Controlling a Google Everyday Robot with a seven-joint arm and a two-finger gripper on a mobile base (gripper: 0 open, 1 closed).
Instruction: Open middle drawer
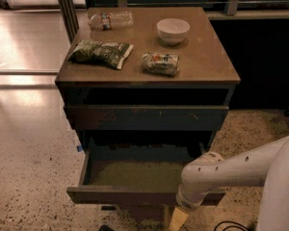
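A: Looking for the middle drawer (135, 176). Found?

B: Found. Pulled well out of the dark cabinet (220, 97), directly below the larger scratched drawer front (144, 118), itself sitting nearly flush. Showing a dull olive-tan inner floor, with the plain dark front panel nearest the camera.

A: And the gripper (178, 219)?

B: Down at the bottom edge of the view, just in front of the drawer's front panel, toward its right end. Hanging from a white arm (241, 170) reaching in from the right, wrist overlapping the panel's right part. Mostly cut off by the frame, only a tan tip showing.

A: Spread or closed? Holding something?

B: Impossible to judge from here. Contact with the panel unclear too.

A: On top?

B: Four things on the brown top (207, 61). White bowl (173, 30) upright near the back, right of centre. Clear water bottle (111, 20) lying on its side at the back left. Green snack bag (100, 53) flat at the front left. Dented can (160, 63) on its side just right of the bag, in front of the bowl. All apart from one another.

A: Around the cabinet?

B: Speckled floor (29, 186) in front and to the left, glare farther back. Small blue scrap (79, 148) against the cabinet's left side. Dark cable (226, 224) looping at the lower right.
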